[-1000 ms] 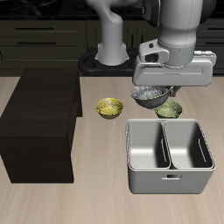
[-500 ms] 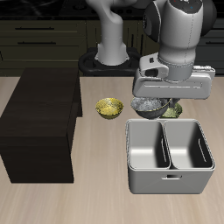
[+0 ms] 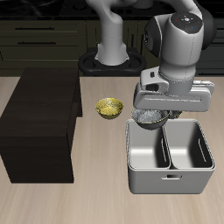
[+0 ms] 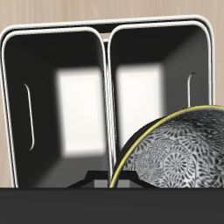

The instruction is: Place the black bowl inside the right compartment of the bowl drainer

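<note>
Bowl (image 3: 149, 117): held aloft under the arm's head, centre-right of the exterior frame, above the back rim of the drainer (image 3: 169, 180), over the well on the frame's left side. Its speckled silver-grey inner face shows below the wrist housing. In the wrist view the bowl (image 4: 175, 154) carries a yellow-edged rim and a patterned grey surface, and it overlaps the middle wall and one well of the drainer (image 4: 109, 35) below it.

Claw (image 3: 150, 112): clenched on the bowl at its rim; fingers are mostly hidden by the wrist housing in the exterior view.

Drainer: stands on the surface (image 3: 96, 197) near the front edge, lower right of the exterior frame. Both wells appear free of contents, slot handle on the front wall.

Yellow bowl (image 3: 109, 108): rests on the surface at mid-frame, just beside the drainer's back corner, apart from it.

Dark cabinet (image 3: 39, 122): occupies the left of the frame, on the surface.
</note>
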Controlling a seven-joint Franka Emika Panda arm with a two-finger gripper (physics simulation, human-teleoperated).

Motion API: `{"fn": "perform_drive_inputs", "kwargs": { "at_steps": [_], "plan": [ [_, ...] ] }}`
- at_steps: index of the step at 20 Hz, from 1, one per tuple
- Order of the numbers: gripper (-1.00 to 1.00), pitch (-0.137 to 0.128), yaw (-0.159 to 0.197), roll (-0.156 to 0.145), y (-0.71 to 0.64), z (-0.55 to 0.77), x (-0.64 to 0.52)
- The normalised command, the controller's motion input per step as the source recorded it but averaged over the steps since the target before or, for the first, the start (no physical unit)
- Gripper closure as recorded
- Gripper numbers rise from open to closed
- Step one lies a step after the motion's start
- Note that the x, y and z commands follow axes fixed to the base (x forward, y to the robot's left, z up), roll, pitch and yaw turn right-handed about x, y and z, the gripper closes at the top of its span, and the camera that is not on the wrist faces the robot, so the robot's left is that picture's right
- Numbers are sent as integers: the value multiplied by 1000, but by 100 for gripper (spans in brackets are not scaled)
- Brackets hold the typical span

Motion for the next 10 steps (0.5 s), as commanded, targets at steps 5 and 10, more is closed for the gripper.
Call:
{"fn": "perform_drive_inputs", "kwargs": {
  "at_steps": [5, 10],
  "plan": [
    [-100, 40, -1, -56, -80, -178, 46],
    [-100, 1, -8, 6, 5, -23, -7]
  ]
}}
